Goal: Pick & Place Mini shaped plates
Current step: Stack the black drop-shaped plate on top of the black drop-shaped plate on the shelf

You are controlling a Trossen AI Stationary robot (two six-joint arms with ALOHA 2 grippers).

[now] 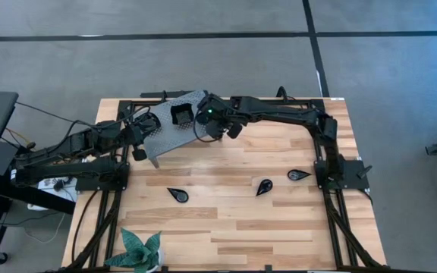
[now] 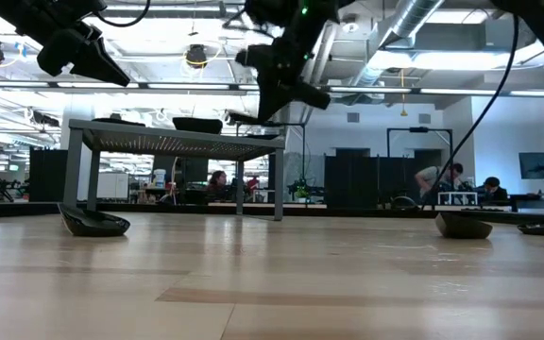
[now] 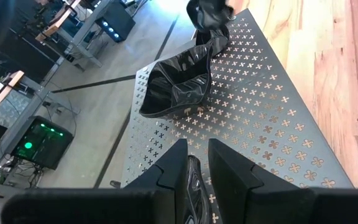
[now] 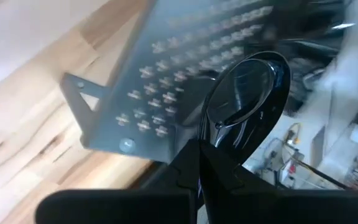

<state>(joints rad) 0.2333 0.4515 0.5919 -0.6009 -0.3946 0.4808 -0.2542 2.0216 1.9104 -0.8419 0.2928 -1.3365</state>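
A grey perforated stand (image 1: pixel 174 129) sits at the table's far left, with a squarish black mini plate (image 1: pixel 180 114) (image 3: pixel 176 84) on its top. My right gripper (image 1: pixel 203 120) (image 4: pixel 199 146) hovers over the stand's right part, shut on a rounded teardrop plate (image 4: pixel 247 87). My left gripper (image 1: pixel 146 129) (image 3: pixel 197 155) hangs over the stand's left part, part open over another black plate (image 3: pixel 193 180), most of which is hidden by the fingers. Three teardrop plates (image 1: pixel 177 195) (image 1: pixel 264 186) (image 1: pixel 298 175) lie flat on the wood. My left gripper holds its two fingers a little apart above the glossy black plate, slanting down toward the stand. The fingers hide part of the plate, which lies on the stand. My right gripper pinches the teardrop plate at its narrow end (image 4: pixel 219 127) between the two fingers, slanting down from the table's right. The plate stands out beyond the fingertips, tilted on edge above the stand; whether it touches the squarish plate, I cannot tell.
A green leafy plant (image 1: pixel 141 250) stands at the near left edge. Dark frame rails (image 1: pixel 332 220) run along both sides of the table. Bare wood (image 1: pixel 234 227) lies in the middle and near the front.
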